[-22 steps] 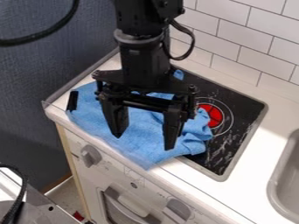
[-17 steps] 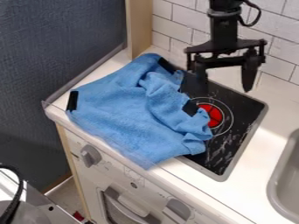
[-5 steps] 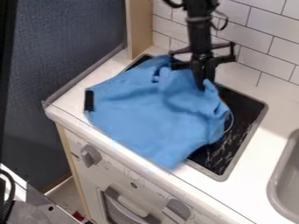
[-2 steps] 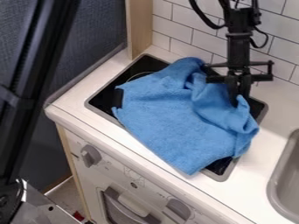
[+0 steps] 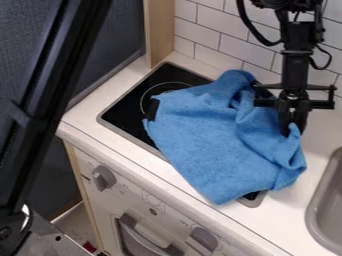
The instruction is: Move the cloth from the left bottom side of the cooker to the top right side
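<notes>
Cloth (image 5: 207, 135): lies rumpled across the middle and right part of the cooker (image 5: 123, 112), with a black patch (image 5: 152, 109) at its left corner. Leaves bare most of the cooker's left end; reaches past the right edge and, at its lowest corner, past the front edge onto the desk (image 5: 287, 215). Rises toward the upper right into loose folds, below the gripper (image 5: 292, 131). Jaws: drawn close together, apparently pinching a fold near the cloth's right side. Corresponds, by judgement, to the late part of the transfer, with the held fold near the goal and the bulk lagging toward the front and middle. Calls next for a short carry toward the rear right, along the tiled wall (image 5: 227, 42), low enough to bring the lagging part along without lifting the whole. Requires then a lowering and a spreading of the jaws, followed by a straight upward retreat. Risks otherwise a bunching of the folds, a slip of the pinched edge, or an overshoot toward the sink (image 5: 311, 200), just beside the cloth at the right. Admits no verdict of completion, given the cloth's sprawl toward the front.
</notes>
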### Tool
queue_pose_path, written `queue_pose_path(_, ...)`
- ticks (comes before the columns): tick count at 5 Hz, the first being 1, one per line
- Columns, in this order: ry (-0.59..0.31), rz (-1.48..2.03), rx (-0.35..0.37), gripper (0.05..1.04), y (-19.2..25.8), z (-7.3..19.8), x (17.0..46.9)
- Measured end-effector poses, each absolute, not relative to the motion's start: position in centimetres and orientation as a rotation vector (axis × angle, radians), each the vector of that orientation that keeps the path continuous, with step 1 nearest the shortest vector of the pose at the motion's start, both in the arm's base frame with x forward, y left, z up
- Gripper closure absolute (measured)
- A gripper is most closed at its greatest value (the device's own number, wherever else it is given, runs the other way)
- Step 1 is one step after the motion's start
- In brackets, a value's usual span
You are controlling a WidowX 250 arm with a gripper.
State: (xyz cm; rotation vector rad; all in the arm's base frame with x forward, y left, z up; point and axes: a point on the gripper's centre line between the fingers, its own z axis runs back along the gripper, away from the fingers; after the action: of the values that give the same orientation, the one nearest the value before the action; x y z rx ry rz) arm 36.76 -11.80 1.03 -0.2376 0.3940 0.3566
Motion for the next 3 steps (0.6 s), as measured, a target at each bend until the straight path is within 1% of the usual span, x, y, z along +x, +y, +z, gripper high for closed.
queue_pose_path(1, 0.315, 0.307, -0.285, 0.644, -13.1, 2.5, 36.5)
queue_pose_path(2, 0.234, 0.251, -0.342, 0.335, -14.9, 4.7, 36.3)
queue_pose_path(3, 0.179, 0.195, -0.356, 0.086, -16.4, 6.4, 35.6)
